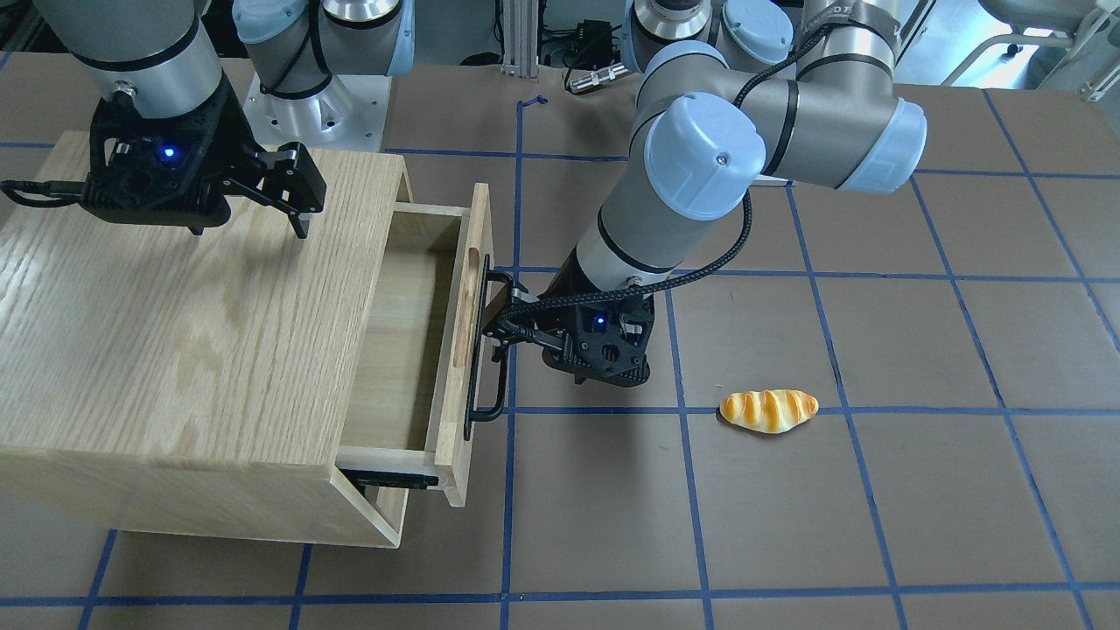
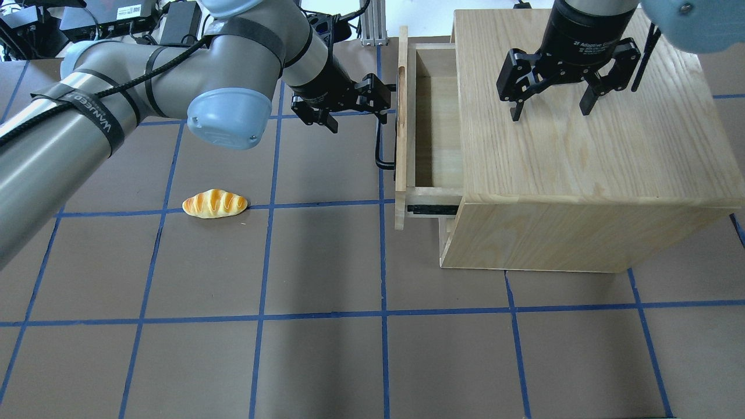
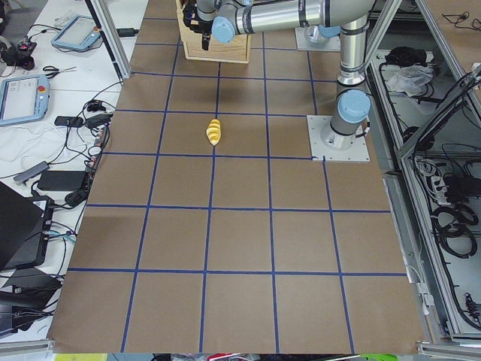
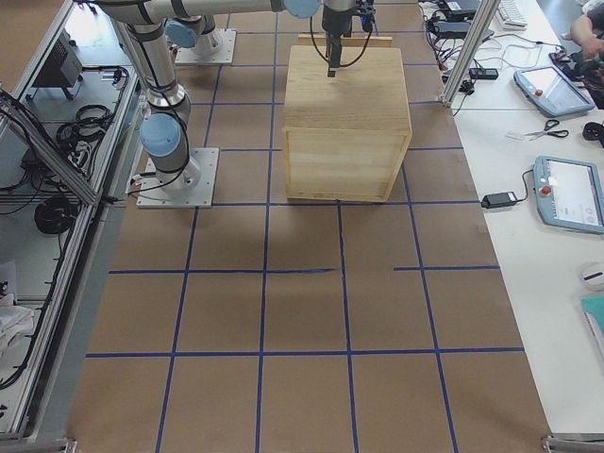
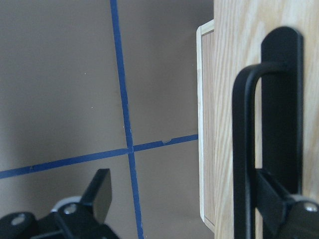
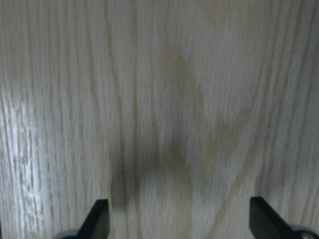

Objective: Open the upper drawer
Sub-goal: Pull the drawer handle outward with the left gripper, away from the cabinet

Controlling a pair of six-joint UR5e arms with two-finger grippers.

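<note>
Seen from overhead, a brown table (image 2: 326, 361) gridded with blue tape carries an oak-grain cabinet (image 2: 582, 238) at upper right and a bread roll (image 2: 215, 203) at centre left.

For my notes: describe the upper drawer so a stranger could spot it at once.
Find the big oak cabinet. The upper drawer juts partway out of its side, empty inside. Only it carries a long black bar handle on its front.

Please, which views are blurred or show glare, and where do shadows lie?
Right wrist view: the cabinet top is soft, with pale glare at the left edge and dim shadows low down. Left wrist view: the black handle is very near and slightly blurred. Overhead view: sharp, with broad soft shadows on the table.
</note>
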